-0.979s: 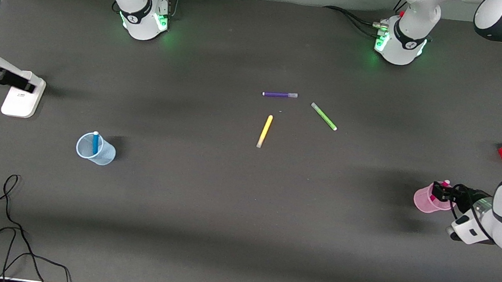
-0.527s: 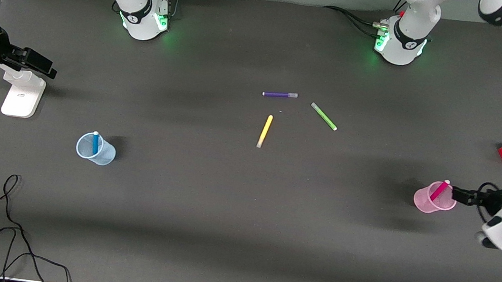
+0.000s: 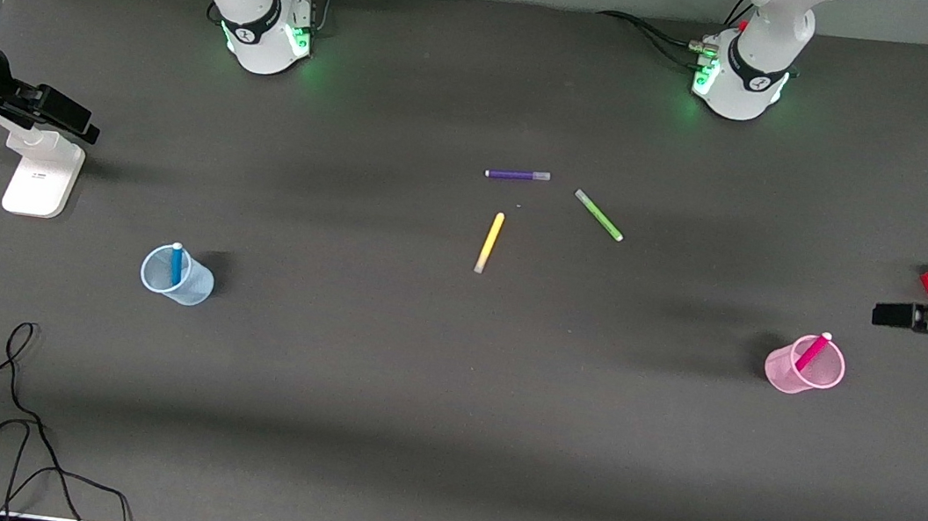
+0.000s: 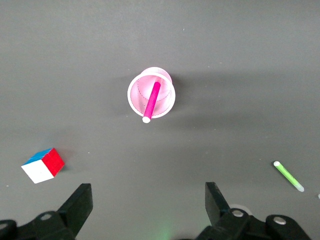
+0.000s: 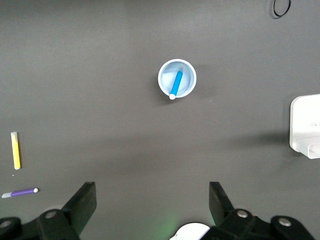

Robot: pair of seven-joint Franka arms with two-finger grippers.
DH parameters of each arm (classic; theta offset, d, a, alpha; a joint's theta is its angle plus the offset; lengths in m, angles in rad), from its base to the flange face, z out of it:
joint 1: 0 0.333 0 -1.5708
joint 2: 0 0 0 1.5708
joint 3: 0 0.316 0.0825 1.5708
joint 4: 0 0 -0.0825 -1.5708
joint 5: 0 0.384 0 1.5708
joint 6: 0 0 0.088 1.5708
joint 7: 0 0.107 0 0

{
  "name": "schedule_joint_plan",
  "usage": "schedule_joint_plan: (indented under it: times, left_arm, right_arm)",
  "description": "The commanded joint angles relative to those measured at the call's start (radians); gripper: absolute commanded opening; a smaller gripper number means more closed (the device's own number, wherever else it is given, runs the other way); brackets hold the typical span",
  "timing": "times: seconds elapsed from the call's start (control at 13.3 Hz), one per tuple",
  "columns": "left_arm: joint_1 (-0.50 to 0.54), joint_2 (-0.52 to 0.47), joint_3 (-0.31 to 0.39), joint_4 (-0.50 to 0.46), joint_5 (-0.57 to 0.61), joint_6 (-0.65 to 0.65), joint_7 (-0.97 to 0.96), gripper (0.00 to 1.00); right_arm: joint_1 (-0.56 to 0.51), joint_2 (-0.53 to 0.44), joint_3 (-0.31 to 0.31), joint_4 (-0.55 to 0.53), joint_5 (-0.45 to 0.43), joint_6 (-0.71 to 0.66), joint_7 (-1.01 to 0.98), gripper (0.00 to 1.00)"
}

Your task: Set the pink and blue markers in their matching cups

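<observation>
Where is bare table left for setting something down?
Bare mat lies between the blue cup and pink cup, nearer the camera than the yellow marker. Crowded: that marker with the purple marker and green marker.

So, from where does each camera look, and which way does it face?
Front view: high across the table, facing both bases; shows blue cup, pink cup, both claws at the table ends.
Left wrist view: above, looking down on pink cup with pink marker; open left claw shows.
Right wrist view: above blue cup with blue marker; open right claw shows.
Shared: each wrist view shares its cup with the front view.
</observation>
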Motion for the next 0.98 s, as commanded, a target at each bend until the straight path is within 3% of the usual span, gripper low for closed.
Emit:
schedule_joint_plan:
  times: [0.0, 0.08, 0.3, 0.38, 0.9]
  left_arm:
    - [0.004, -0.174, 0.008, -0.202, -0.029, 0.105, 0.022, 1.00]
    - [-0.010, -0.200, 0.016, -0.207, -0.058, 0.107, 0.022, 1.00]
    - [-0.213, -0.251, 0.183, -0.204, -0.074, 0.093, 0.014, 1.00]
    - [-0.246, -0.263, 0.209, -0.204, -0.095, 0.090, 0.007, 1.00]
    - [-0.303, -0.294, 0.254, -0.198, -0.146, 0.069, 0.002, 1.00]
  right_arm:
    - [-0.008, -0.002, 0.006, 0.019, -0.006, 0.005, 0.000, 1.00]
    - [-0.008, 0.001, 0.006, 0.022, -0.008, 0.008, -0.001, 1.00]
    - [-0.009, 0.001, 0.004, 0.041, -0.009, 0.011, -0.003, 1.00]
    - [-0.008, -0.002, 0.004, 0.047, -0.014, 0.009, -0.003, 1.00]
    - [-0.009, 0.009, 0.006, 0.059, -0.012, -0.001, -0.003, 1.00]
